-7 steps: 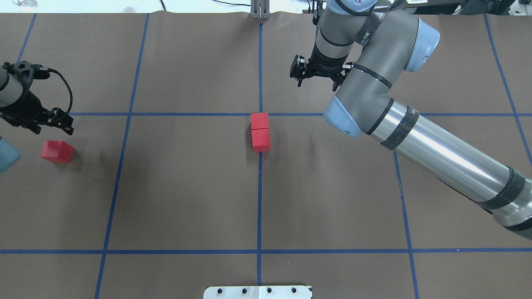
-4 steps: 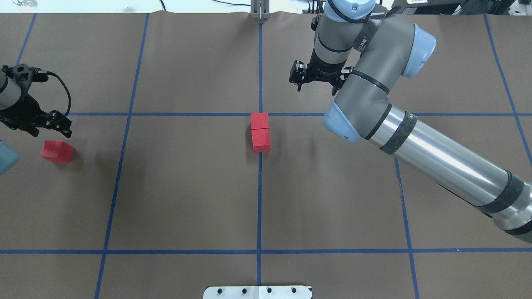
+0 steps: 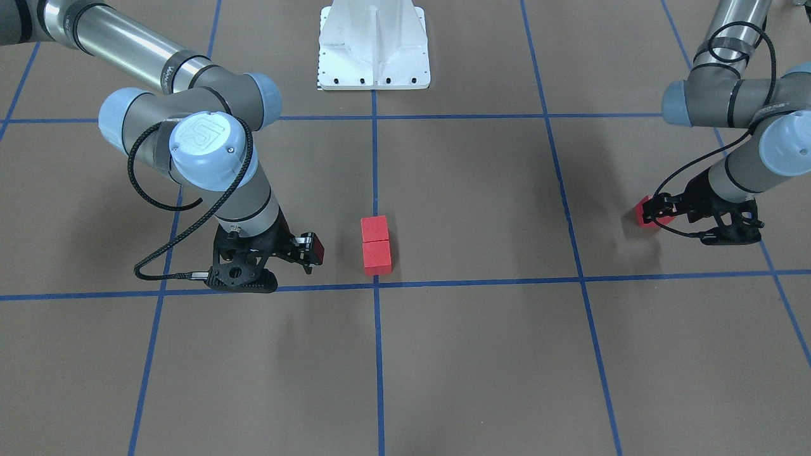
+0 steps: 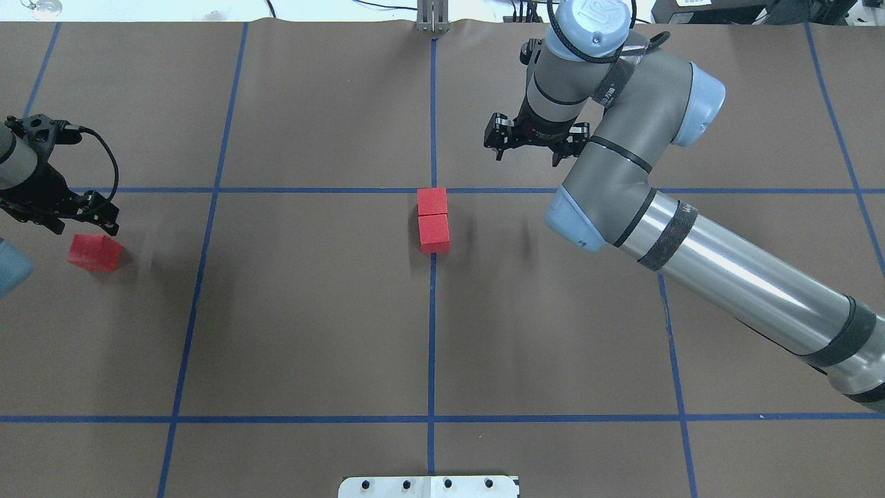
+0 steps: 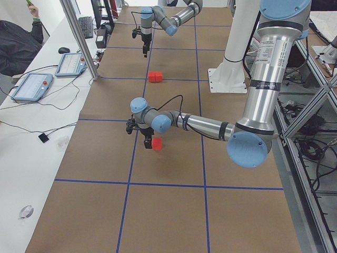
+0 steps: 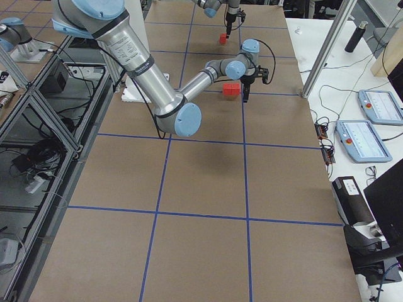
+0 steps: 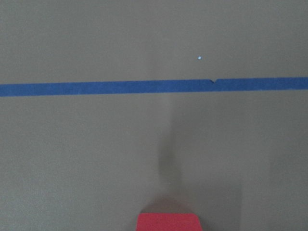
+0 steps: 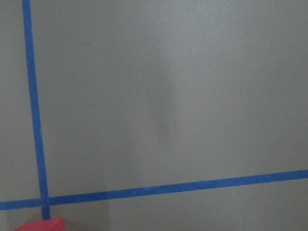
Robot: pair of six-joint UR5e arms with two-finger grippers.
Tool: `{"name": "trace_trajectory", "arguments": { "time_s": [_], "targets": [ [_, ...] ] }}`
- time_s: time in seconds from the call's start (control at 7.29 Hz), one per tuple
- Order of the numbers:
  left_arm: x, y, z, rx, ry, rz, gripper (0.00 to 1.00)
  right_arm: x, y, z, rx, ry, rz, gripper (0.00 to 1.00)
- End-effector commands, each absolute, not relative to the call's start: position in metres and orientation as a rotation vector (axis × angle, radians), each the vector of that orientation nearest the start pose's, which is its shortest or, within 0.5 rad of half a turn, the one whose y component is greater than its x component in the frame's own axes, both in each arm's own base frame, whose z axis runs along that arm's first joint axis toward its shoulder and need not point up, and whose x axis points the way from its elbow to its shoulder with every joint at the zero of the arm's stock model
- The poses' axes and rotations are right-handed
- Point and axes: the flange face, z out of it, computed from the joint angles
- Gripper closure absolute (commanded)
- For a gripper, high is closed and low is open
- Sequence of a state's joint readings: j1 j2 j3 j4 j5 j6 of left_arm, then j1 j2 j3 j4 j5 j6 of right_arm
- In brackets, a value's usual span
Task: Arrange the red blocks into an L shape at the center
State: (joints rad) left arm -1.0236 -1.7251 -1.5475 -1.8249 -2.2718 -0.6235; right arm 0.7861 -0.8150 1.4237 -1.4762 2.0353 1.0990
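Observation:
Two red blocks [image 4: 433, 218] lie end to end on the blue line, touching, just on the robot's side of the center crossing [image 4: 433, 190]; they also show in the front view [image 3: 376, 244]. The third red block [image 4: 95, 252] sits alone at the far left, partly hidden by the left arm in the front view [image 3: 645, 212]. My left gripper [image 4: 77, 220] is open and empty, raised just beyond that block. The block's top edge shows in the left wrist view [image 7: 167, 222]. My right gripper [image 4: 527, 156] is open and empty, beyond and to the right of the pair.
The white robot base [image 3: 374, 47] stands at the table's near edge. Brown paper with blue tape grid lines [image 4: 207, 190] covers the table. An aluminium post [image 4: 433, 17] stands at the far edge. Tablets and cables lie on the side bench [image 5: 31, 84].
My left gripper has edged toward the lone red block. My right gripper has shifted a little toward the robot as its wrist turned. The blocks have not moved.

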Motion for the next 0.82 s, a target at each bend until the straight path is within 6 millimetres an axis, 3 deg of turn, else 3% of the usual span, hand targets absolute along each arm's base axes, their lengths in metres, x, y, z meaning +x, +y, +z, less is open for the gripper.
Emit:
{"name": "trace_trajectory", "arguments": {
  "time_s": [0.0, 0.55, 0.69],
  "targets": [
    [0.248, -0.523, 0.565, -0.082, 0.780, 0.074, 0.00, -0.465, -0.591, 0.252, 0.048, -0.823, 0.132, 0.01],
    [0.262, -0.517, 0.576, -0.110, 0.766, 0.088, 0.00, -0.465, -0.592, 0.256, 0.050, -0.818, 0.122, 0.01],
    [0.262, -0.518, 0.578, -0.103, 0.752, 0.081, 0.06, -0.465, -0.592, 0.256, 0.050, -0.818, 0.122, 0.01]
  ]
}}
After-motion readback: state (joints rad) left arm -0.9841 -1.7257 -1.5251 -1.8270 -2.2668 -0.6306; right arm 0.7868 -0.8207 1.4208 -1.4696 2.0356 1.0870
